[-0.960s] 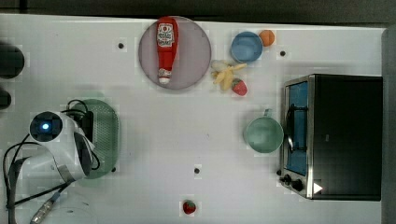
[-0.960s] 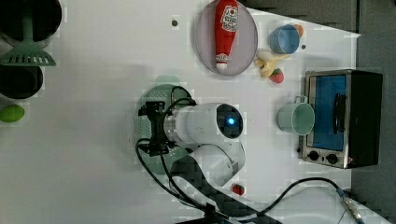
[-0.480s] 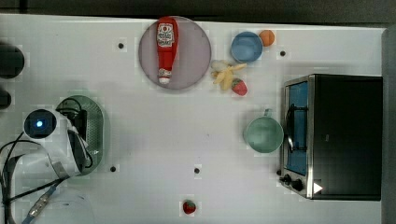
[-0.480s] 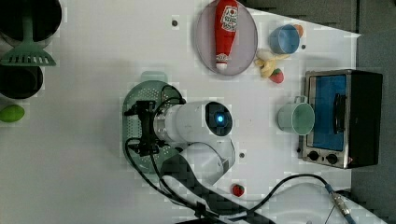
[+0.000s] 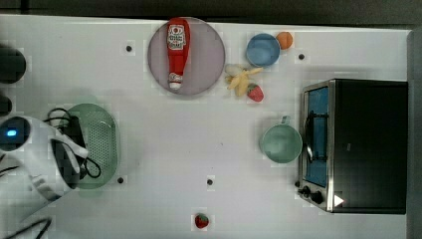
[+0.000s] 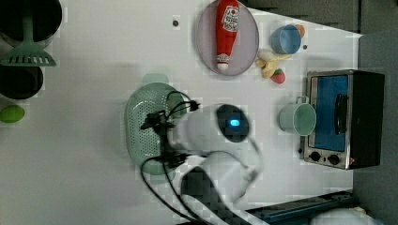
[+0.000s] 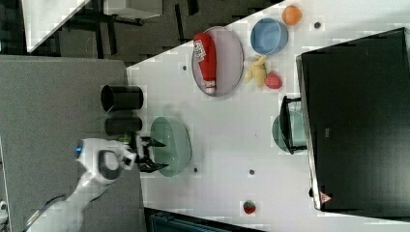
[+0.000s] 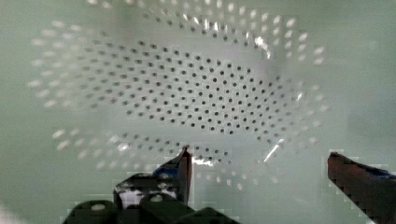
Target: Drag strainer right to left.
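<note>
Open bench (image 5: 164, 139): from strainer (image 5: 102, 144) toward 3 o'clock in the top view.
Obstacle: black cups (image 7: 122, 98) near strainer's 10 o'clock in the right view.

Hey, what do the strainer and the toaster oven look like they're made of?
The strainer looks like moulded plastic: one even mint-green colour, soft sheen, neat rows of punched holes. The toaster oven looks like metal: a black casing, a shiny silver front frame, and what seems a glass door reflecting blue.

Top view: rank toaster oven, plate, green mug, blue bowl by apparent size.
1. toaster oven
2. plate
3. green mug
4. blue bowl

The mug looks only a bit wider than the bowl, so the last two are close.
</note>
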### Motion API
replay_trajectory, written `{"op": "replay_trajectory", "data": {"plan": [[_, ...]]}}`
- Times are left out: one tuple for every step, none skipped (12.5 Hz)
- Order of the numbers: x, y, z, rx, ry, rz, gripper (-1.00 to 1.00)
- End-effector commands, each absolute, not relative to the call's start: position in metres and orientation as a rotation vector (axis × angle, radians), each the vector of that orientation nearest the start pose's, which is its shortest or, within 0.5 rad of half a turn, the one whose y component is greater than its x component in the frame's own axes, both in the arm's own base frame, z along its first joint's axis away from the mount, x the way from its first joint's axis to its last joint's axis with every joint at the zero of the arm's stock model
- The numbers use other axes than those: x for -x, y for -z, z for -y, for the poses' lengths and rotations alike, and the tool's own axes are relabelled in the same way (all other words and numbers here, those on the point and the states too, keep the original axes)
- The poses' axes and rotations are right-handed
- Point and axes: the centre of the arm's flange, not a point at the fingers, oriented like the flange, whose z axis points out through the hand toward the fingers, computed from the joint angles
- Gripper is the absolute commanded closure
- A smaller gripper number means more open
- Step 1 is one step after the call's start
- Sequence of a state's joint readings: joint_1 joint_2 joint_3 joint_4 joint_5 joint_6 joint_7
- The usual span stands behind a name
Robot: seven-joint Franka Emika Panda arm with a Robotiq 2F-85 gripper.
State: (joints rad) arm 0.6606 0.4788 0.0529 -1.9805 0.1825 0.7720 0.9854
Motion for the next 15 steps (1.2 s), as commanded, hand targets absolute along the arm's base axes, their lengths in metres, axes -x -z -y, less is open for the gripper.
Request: {"op": "replay_trajectory", "data": {"plan": [[-0.546, -0.379, -0.285, 2.641, -0.009, -1.478, -1.00], [-0.557, -0.414, -0.244, 2.660, 0.034, -1.423, -1.00], [-0.565, -0.447, -0.203, 2.681, 0.073, -1.367, -1.00], [-0.570, -0.478, -0.160, 2.700, 0.108, -1.310, -1.00], [-0.570, -0.504, -0.113, 2.735, 0.123, -1.270, -1.00], [-0.566, -0.526, -0.066, 2.776, 0.125, -1.237, -1.00], [-0.558, -0.542, -0.021, 2.828, 0.107, -1.199, -1.00], [-0.548, -0.555, 0.017, 2.882, 0.083, -1.131, -1.00], [-0.537, -0.564, 0.046, 2.915, 0.056, -1.062, -1.00], [-0.527, -0.571, 0.068, 2.920, 0.038, -1.041, -1.00], [-0.522, -0.579, 0.083, 2.895, 0.056, -1.066, -1.00], [-0.518, -0.583, 0.093, 2.894, 0.068, -1.096, -1.00], [-0.516, -0.585, 0.096, 2.912, 0.078, -1.104, -1.00], [-0.515, -0.586, 0.095, 2.926, 0.090, -1.124, -1.00], [-0.516, -0.587, 0.091, 2.920, 0.101, -1.199, -1.00]]}}
